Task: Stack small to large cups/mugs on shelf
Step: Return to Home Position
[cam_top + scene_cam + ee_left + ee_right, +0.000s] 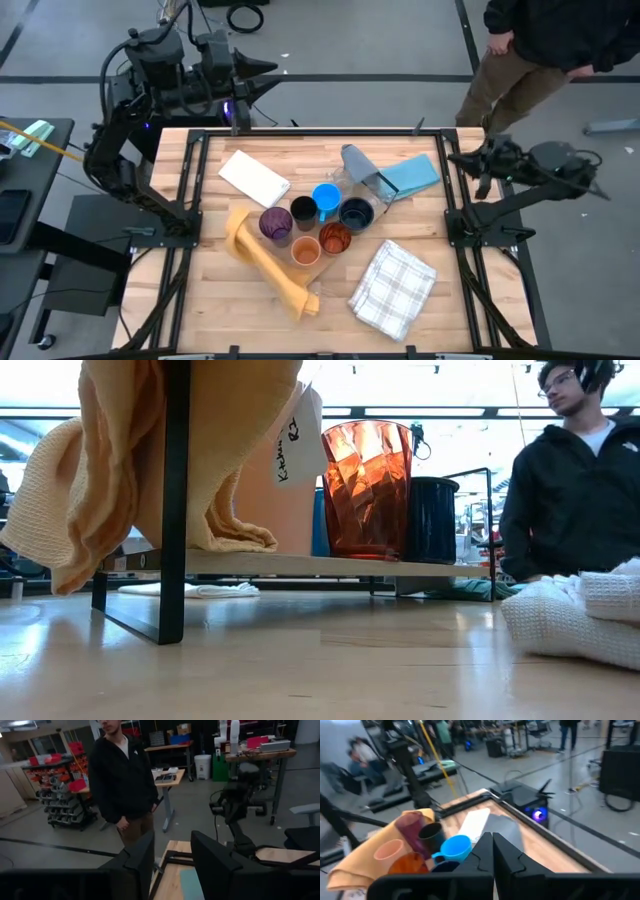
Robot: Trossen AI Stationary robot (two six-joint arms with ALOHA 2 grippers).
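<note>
While the right pincer (492,842) hangs just inside the worktop's right edge: its two fingers lie together and grip nothing.
Left pincer (171,845): the fingers stand apart and empty, near the back-left corner of the worktop (215,310), well apart from the cups.
Risk, person: a person (545,45) stands close behind the right arm. I judge that a wide swing there could reach them.
Risk, yellow towel (262,262): it hangs over one end of the shelf (330,565). If something catches it, the pull could shake every cup.
Risk, crowding: the cups stand tight together, so one knock would probably pass to the neighbours.
Place of the cups: on the shelf, in the middle of the worktop, side by side and not nested.
Row of four: purple cup (275,222), black cup (304,212), bright blue mug (326,198), dark navy mug (356,213).
Row of two: orange cup (306,250) and red-tinted cup (335,238).
Look: all are upright with the mouth up. The red-tinted one is faceted and see-through, and the navy mug beside it is glossy.
</note>
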